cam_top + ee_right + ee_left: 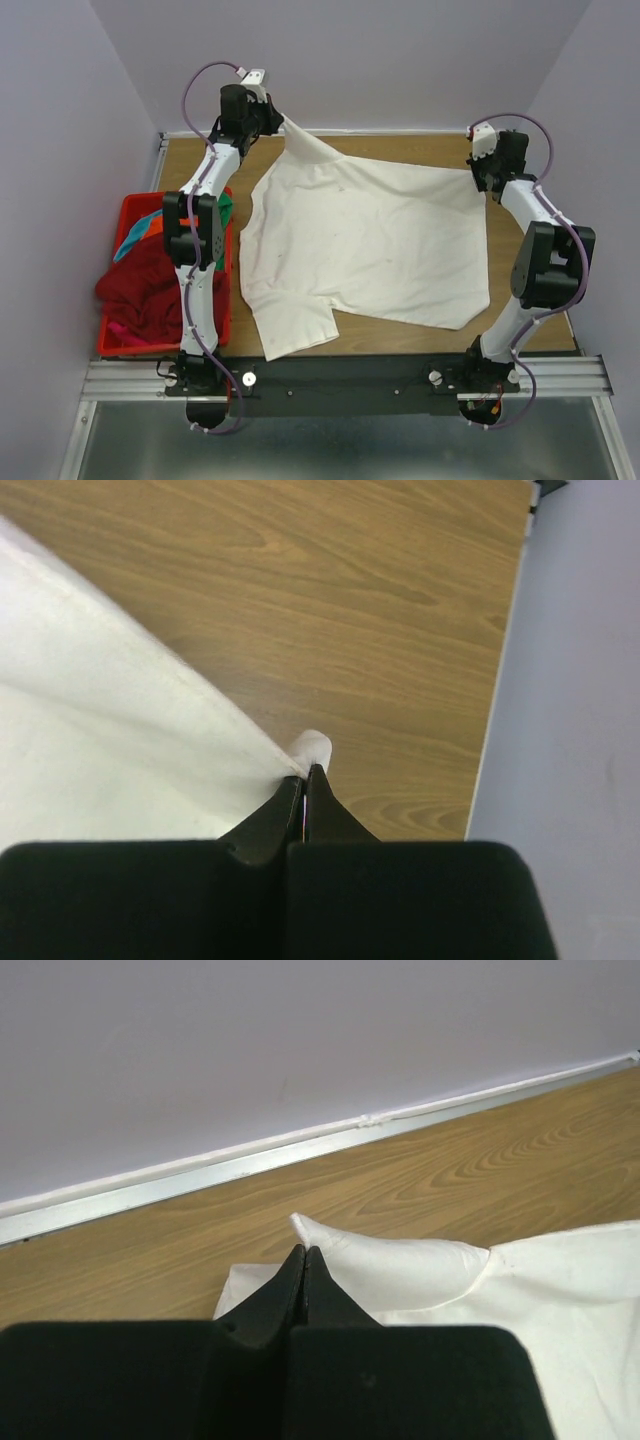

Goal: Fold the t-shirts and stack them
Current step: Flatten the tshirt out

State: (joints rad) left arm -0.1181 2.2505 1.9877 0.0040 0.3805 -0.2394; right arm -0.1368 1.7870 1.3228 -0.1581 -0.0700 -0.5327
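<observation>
- Left wrist view, risk at the grip: the left gripper (304, 1250) bites only a small peak of the white t-shirt (430, 1260). Soft cotton held this thinly could slip out if the arms pull apart too hard or travel at unequal speed.
- Right wrist view, same risk: the right gripper (305, 772) shows only a small nub of cloth past its tips. Losing either corner would probably drop the far edge and spoil the fold.
- Left gripper state: jaws pressed together, clamped on the far left corner of the shirt. The cloth rises in a tent toward it, clear of the table (420, 148).
- Right gripper state: jaws pressed together, clamped on the far right corner, raised over the wood near the table's right edge.
- Task item position: the white t-shirt lies spread across the middle of the table and mostly flat. One flap reaches the near edge beside the rail.
- Risk from that flap: dragging the shirt toward the bases could push the flap off the table.
- Remaining items: the red basket (108, 348) stands at the table's left side, just beside the left arm. It holds a dark red t-shirt (150, 290) heaped over its rim, with teal and orange cloth (140, 236) behind, all unfolded.
- Risk at the basket: a wide left-arm swing could snag the heap.
</observation>
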